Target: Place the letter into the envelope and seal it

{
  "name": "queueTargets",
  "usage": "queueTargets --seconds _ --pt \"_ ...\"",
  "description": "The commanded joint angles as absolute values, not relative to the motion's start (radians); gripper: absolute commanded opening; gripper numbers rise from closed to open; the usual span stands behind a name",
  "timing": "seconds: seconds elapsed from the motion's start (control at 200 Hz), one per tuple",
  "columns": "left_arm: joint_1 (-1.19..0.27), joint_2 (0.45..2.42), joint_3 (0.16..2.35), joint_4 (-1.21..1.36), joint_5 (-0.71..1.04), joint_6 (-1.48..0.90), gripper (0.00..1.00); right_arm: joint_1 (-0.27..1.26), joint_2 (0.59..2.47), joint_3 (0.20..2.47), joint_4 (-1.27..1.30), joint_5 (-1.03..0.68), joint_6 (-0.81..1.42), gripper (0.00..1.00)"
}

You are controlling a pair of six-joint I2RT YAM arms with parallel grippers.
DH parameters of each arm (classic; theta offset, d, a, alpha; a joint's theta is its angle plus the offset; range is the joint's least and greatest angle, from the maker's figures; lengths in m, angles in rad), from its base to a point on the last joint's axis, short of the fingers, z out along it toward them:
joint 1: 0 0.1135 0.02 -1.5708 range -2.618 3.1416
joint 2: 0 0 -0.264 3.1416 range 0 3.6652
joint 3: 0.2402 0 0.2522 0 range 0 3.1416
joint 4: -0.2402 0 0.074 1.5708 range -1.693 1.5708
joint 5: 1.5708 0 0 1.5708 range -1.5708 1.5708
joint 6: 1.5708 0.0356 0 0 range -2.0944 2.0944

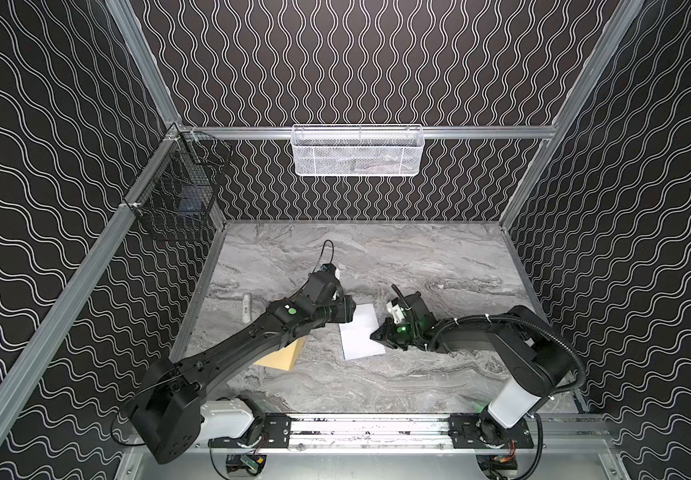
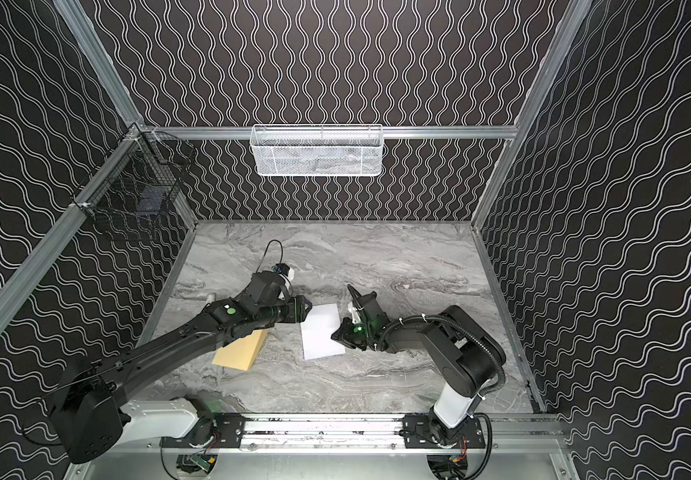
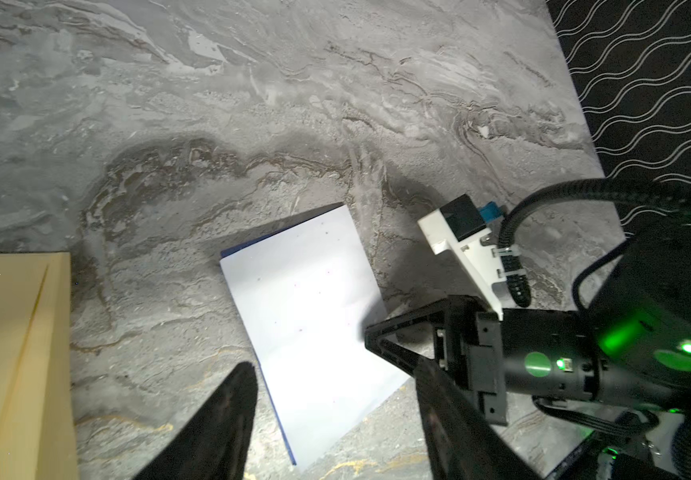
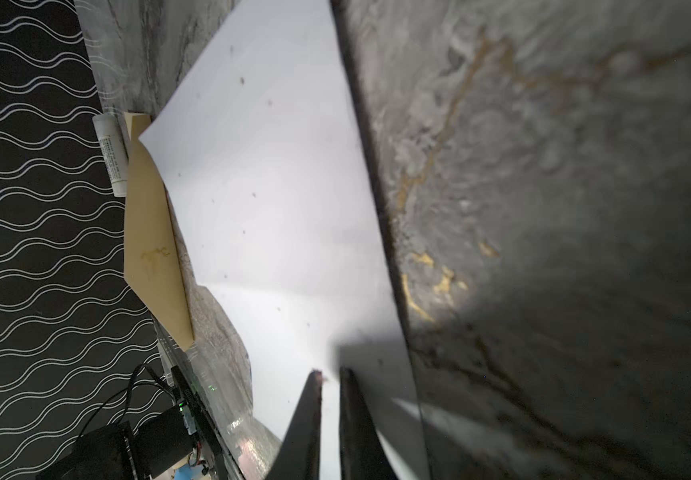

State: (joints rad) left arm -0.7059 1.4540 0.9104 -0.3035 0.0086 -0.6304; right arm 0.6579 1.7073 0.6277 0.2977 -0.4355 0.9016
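Letter held down near its edge by closed right gripper (image 4: 330, 376); left gripper (image 3: 335, 370) spread at opposite edge.

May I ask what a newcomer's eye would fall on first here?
The white letter lies centrally on the marble table, held down near its edge by the right end effector. The left end effector hovers open at its other side, and the tan envelope lies partly under the left arm.

One letter (image 1: 360, 332), one envelope (image 1: 281, 356), one tube (image 1: 246, 307), one white basket (image 1: 356, 151), one black basket (image 1: 177, 178)
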Motion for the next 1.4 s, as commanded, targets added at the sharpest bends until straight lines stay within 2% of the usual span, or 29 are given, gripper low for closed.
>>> queueTargets --seconds 0.0,0.14,0.195,0.33,0.49,0.886,1.206,1.396 --pt "-0.705 1.508 0.919 -0.217 0.101 -0.659 0.56 0.668 1.718 0.627 0.147 -0.405 0.907 0.13" --pt "-0.706 1.632 0.904 -0.109 0.162 -0.687 0.32 0.672 1.717 0.632 0.138 -0.4 0.911 0.13" --pt "-0.712 1.661 0.89 -0.073 0.165 -0.695 0.26 0.676 1.713 0.629 0.139 -0.397 0.913 0.13" --pt "-0.721 1.72 0.852 -0.009 0.161 -0.711 0.14 0.68 1.709 0.619 0.138 -0.393 0.917 0.13" --pt "-0.725 1.781 0.795 0.053 0.181 -0.733 0.05 0.682 1.707 0.615 0.145 -0.393 0.92 0.13" --pt "-0.73 1.84 0.713 0.03 0.082 -0.726 0.01 0.688 1.703 0.613 0.143 -0.399 0.918 0.13" --pt "-0.73 1.835 0.657 0.046 0.084 -0.704 0.0 0.67 1.619 0.648 0.088 -0.35 0.878 0.18" --pt "-0.731 1.832 0.633 0.064 0.095 -0.687 0.0 0.614 1.621 0.704 0.078 -0.385 0.821 0.17"
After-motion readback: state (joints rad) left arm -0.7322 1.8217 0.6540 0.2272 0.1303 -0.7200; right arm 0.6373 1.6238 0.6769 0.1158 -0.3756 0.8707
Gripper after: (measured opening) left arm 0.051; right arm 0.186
